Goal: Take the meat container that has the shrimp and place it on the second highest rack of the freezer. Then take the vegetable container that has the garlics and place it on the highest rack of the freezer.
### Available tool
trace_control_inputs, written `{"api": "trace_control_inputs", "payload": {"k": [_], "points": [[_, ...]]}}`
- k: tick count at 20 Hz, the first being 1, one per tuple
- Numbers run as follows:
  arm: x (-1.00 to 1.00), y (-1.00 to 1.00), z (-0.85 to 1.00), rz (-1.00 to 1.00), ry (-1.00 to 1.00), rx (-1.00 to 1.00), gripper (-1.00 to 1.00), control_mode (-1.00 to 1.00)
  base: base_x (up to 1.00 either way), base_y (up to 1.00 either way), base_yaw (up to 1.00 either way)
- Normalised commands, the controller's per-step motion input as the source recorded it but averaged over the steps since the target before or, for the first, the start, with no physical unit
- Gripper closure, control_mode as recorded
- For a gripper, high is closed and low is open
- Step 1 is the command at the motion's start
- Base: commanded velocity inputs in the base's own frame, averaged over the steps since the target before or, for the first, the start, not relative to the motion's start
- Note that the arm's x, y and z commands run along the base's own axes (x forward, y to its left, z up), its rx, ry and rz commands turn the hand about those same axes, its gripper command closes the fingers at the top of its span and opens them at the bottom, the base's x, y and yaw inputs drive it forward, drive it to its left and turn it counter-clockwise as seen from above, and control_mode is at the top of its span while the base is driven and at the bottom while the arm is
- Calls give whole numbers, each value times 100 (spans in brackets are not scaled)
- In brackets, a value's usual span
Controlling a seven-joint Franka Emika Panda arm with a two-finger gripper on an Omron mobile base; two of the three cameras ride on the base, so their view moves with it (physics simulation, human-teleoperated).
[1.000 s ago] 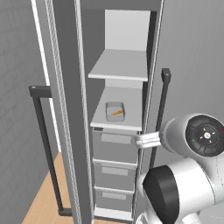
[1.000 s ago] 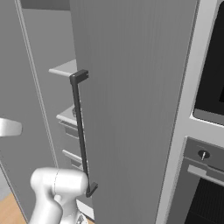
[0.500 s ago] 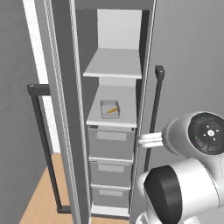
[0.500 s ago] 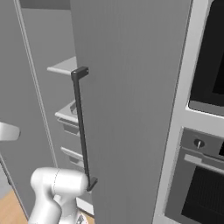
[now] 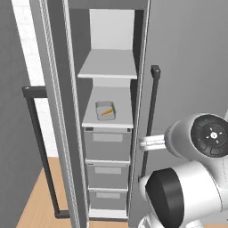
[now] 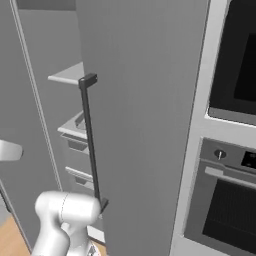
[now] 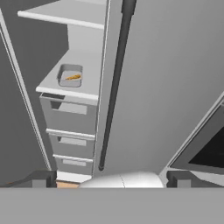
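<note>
Sits done with step one, by the look of it: tray (image 5: 105, 109) with shrimp (image 5: 106, 112) on the lower shelf (image 5: 108, 121) of the open freezer (image 5: 108, 147), top shelf (image 5: 109, 67) bare for the garlic, gripper (image 7: 109, 178) well back, jaws wide and empty.

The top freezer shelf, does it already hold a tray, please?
No, the top shelf is bare; the tray sits on the lower shelf.

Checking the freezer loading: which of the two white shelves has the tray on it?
The lower white shelf, just above the grey drawers, holds the meat container with the orange shrimp. The highest rack is bare.
</note>
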Motion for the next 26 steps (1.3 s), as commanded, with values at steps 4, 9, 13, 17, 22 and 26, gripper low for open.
{"api": "trace_control_inputs", "payload": {"k": [4, 9, 13, 17, 22, 26], "points": [[0, 0, 0, 0, 0, 0, -100, 100, -17, -6, -15], [0, 0, 0, 0, 0, 0, -100, 100, -20, -26, -34], [0, 0, 0, 0, 0, 0, -100, 100, -18, -40, -41], [0, 0, 0, 0, 0, 0, -100, 100, -8, -70, -43], [0, 0, 0, 0, 0, 0, -100, 100, -7, -85, -45], [0, 0, 0, 0, 0, 0, -100, 100, -5, -74, -51]]}}
